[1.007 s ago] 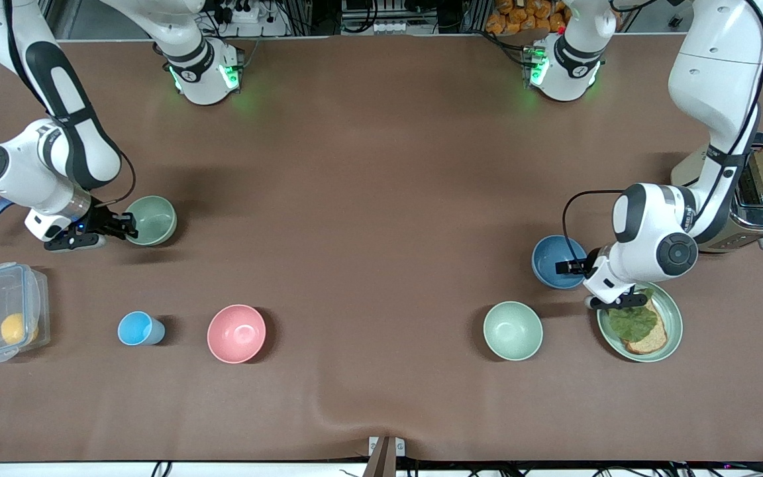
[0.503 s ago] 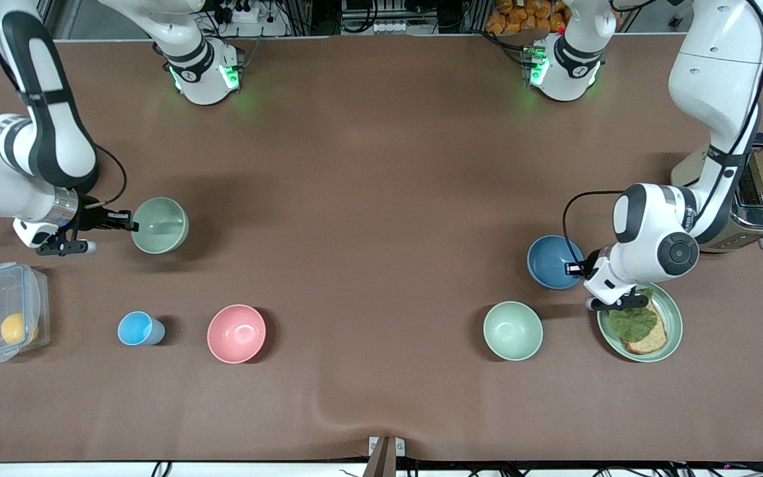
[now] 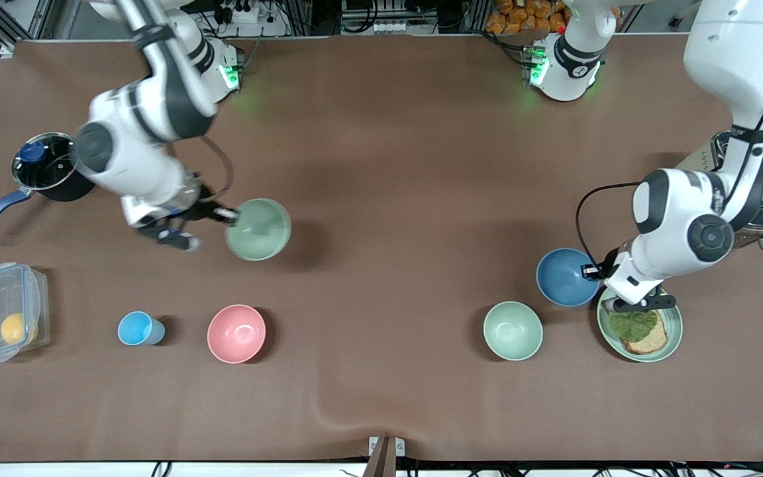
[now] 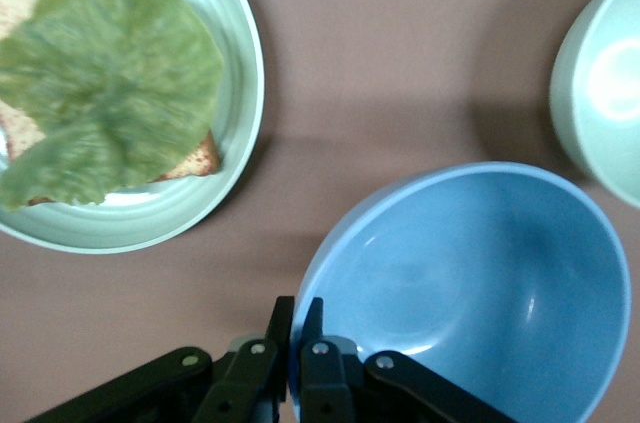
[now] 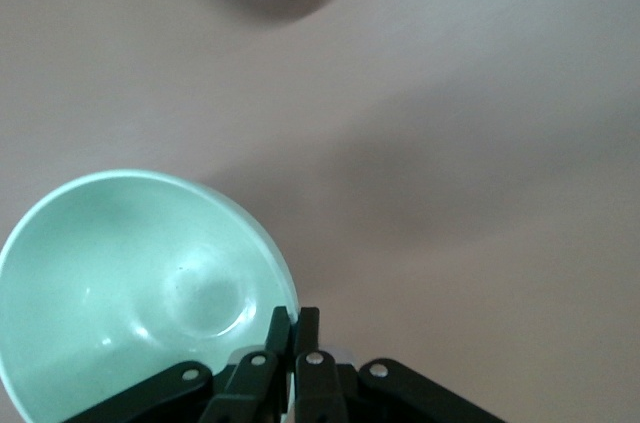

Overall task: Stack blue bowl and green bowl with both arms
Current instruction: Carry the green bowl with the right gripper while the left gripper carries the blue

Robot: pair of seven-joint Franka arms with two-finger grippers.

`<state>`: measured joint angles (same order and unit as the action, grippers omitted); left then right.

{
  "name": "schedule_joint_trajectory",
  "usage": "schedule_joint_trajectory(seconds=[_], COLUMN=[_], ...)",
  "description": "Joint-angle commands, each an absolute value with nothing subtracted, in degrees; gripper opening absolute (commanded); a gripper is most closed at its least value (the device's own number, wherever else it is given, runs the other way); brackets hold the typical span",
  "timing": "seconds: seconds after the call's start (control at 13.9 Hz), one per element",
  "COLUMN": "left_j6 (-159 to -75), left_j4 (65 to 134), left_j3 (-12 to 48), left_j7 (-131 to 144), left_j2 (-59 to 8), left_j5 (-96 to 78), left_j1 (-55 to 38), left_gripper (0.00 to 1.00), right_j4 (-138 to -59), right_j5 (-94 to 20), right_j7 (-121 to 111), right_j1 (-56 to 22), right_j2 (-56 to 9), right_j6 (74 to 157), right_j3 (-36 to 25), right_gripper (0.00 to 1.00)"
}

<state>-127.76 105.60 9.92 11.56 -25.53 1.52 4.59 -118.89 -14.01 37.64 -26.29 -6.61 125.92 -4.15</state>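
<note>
My right gripper (image 3: 230,214) is shut on the rim of a green bowl (image 3: 257,229) and holds it above the table, over a spot toward the right arm's end; the right wrist view shows the bowl (image 5: 130,293) pinched in my gripper (image 5: 294,328). My left gripper (image 3: 592,271) is shut on the rim of the blue bowl (image 3: 565,277), held just off the table beside the green plate; the left wrist view shows it (image 4: 470,283) in my gripper (image 4: 297,321). A second green bowl (image 3: 512,330) sits on the table nearer the front camera.
A green plate (image 3: 674,326) with bread and lettuce lies beside the blue bowl. A toaster (image 3: 762,205) stands at the left arm's end. A pink bowl (image 3: 236,333), light-blue cup (image 3: 139,328), clear box (image 3: 4,311) and lidded pot (image 3: 47,173) are toward the right arm's end.
My right gripper has lifted the green bowl and carried it toward the table's middle, uncovering the pot. My left gripper has raised the blue bowl slightly and shifted it nearer the front camera.
</note>
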Motion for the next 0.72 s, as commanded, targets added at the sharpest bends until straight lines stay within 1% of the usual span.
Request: schedule_joint_trajectory(seconds=[0.0, 0.14, 0.43, 0.65], left_j6=[-126.74, -126.74, -126.74, -126.65], left_j4=[105.47, 105.29, 104.41, 104.41], left_j3=[10.55, 12.65, 16.69, 21.08], left_j7=[14.58, 18.09, 25.99, 33.46], left_j2=[-23.38, -23.38, -23.47, -23.55], left_j5=[-0.70, -0.70, -0.70, -0.70], left_j1=[4.75, 4.75, 4.66, 4.48], left_gripper=[0.00, 0.00, 0.00, 0.00], right_j4=[-117.51, -117.51, -118.03, -119.35], right_j5=[-15.38, -15.21, -14.59, -14.50], right_j7=[49.44, 57.01, 66.69, 68.03], right_j1=[-33.90, -39.44, -47.88, -49.92], right_j2=[-10.36, -12.64, -19.76, -21.27], right_j6=[131.02, 135.94, 146.93, 148.71], right_j3=[-5.01, -5.10, -5.27, -5.45], right_gripper=[0.00, 0.00, 0.00, 0.00])
